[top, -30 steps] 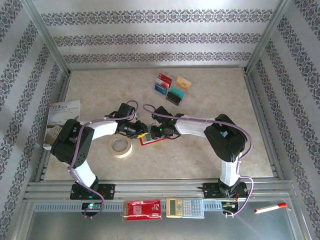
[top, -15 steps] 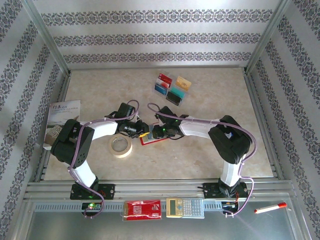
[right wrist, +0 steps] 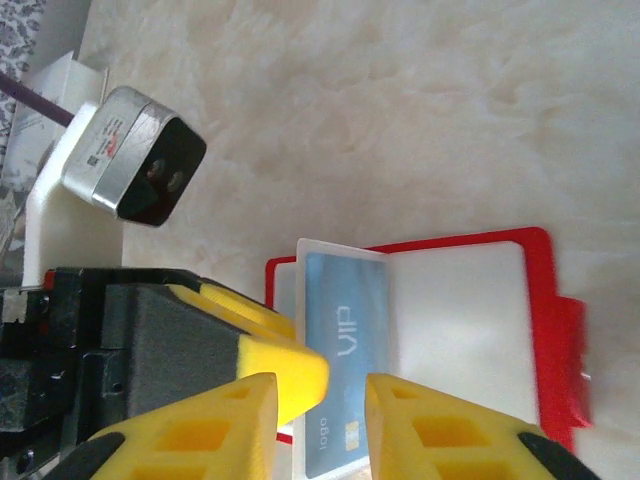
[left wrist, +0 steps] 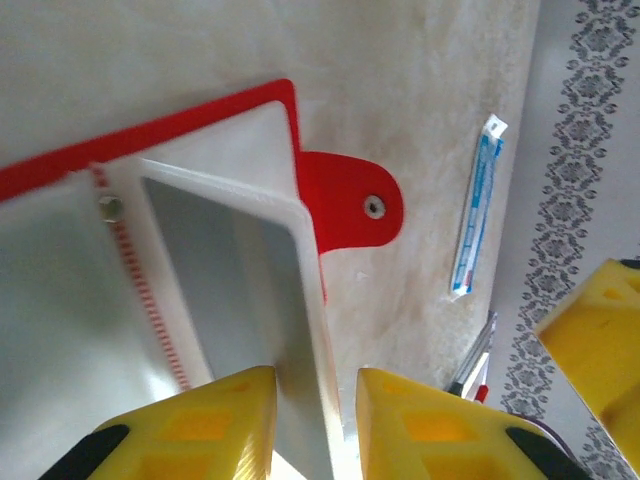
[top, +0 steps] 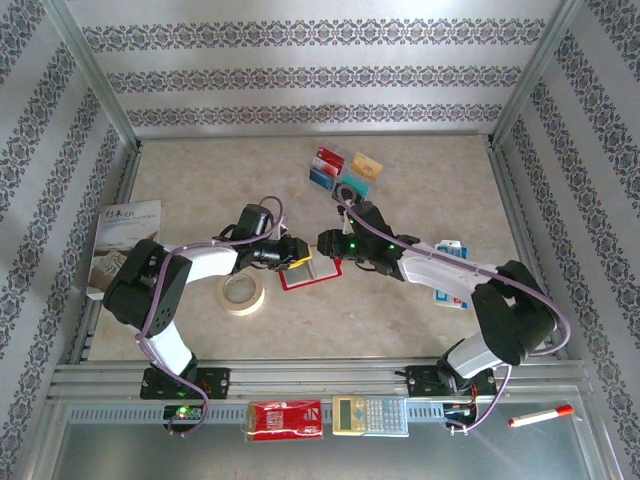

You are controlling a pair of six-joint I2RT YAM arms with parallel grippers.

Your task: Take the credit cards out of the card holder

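The red card holder (top: 305, 274) lies open mid-table, with its snap tab (left wrist: 350, 200) out to one side. My left gripper (top: 298, 254) is slightly open around a raised clear pocket (left wrist: 270, 280), which stands between its yellow fingertips (left wrist: 315, 395). That pocket holds a blue credit card (right wrist: 350, 365) marked VIP. My right gripper (top: 326, 243) hovers open over it, a fingertip on either side (right wrist: 320, 405). Several more credit cards lie together at the back: red-white (top: 328, 158), yellow-orange (top: 366, 164), blue (top: 321, 178) and teal-black (top: 350, 191).
A tape roll (top: 241, 292) sits left of the holder and a booklet (top: 125, 238) lies at the far left. A blue-and-white pack (top: 450, 270) lies under my right forearm. On the front rail rest a red packet (top: 285, 420), a calculator (top: 370, 415) and a marker (top: 540, 415).
My right arm swung its elbow out to the right, and its gripper drew back a little from the holder and widened. The left gripper shifted slightly right, still around the pocket.
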